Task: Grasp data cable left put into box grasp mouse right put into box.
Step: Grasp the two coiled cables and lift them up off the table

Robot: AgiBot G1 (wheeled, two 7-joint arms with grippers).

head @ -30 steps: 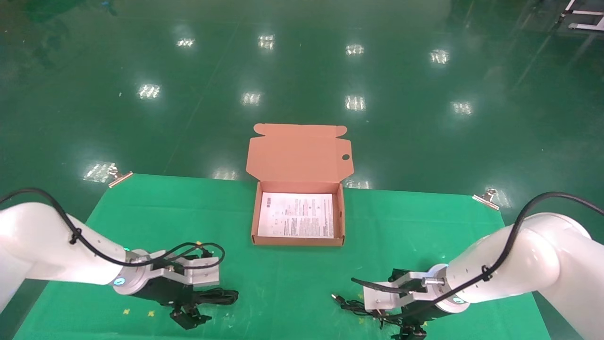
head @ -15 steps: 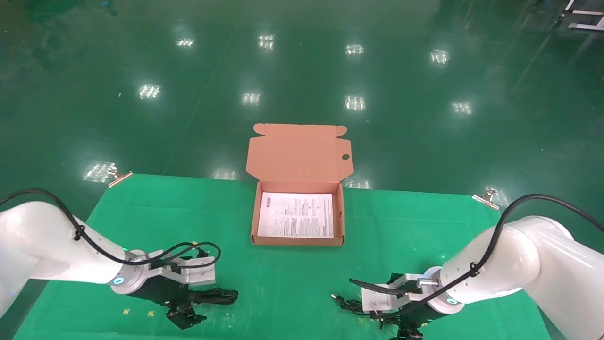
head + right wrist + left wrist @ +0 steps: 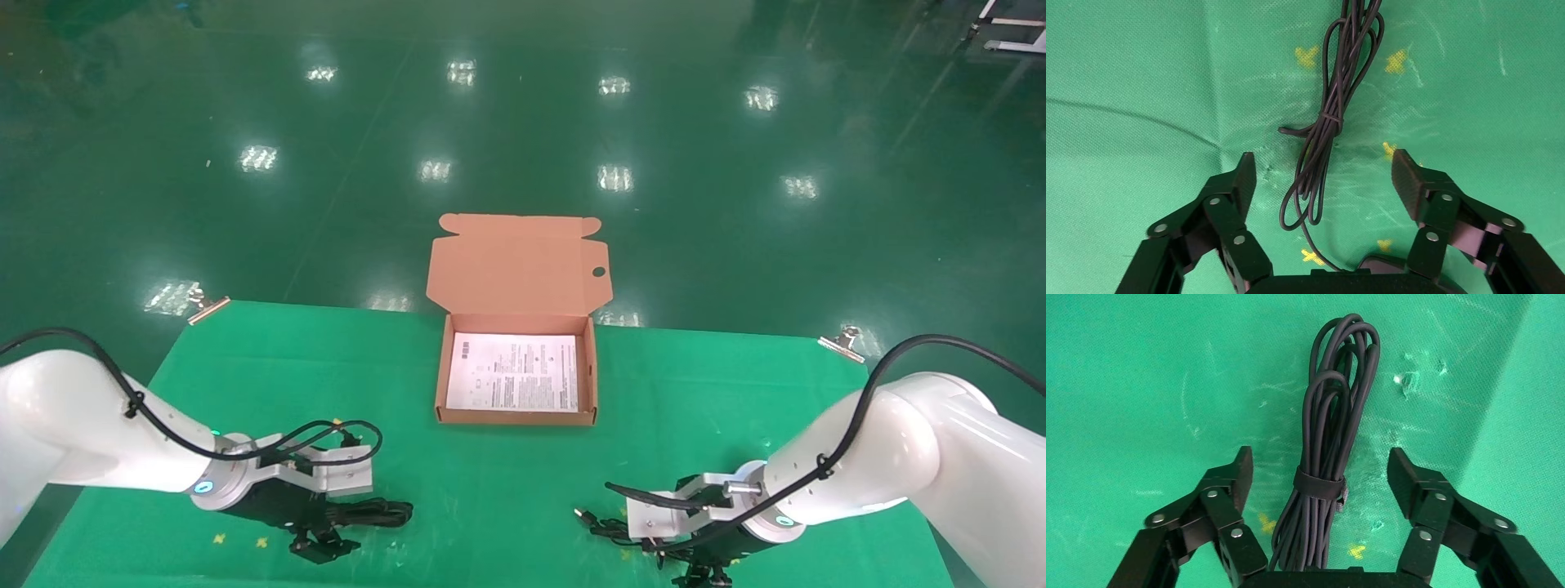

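We see both arms reaching low over the near edge of the green desk (image 3: 507,490), the left tool (image 3: 1318,471) spread wide astride the one data cable (image 3: 1330,447), a strapped black bundle lying flat. The right tool (image 3: 1324,174) gapes equally over the single mouse (image 3: 1379,264) and its tied cord (image 3: 1327,116), gripping nothing. One open box (image 3: 516,418) sits farther back, between them.

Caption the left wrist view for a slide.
Open left end effector straddles the bundled data cable on the green mat.
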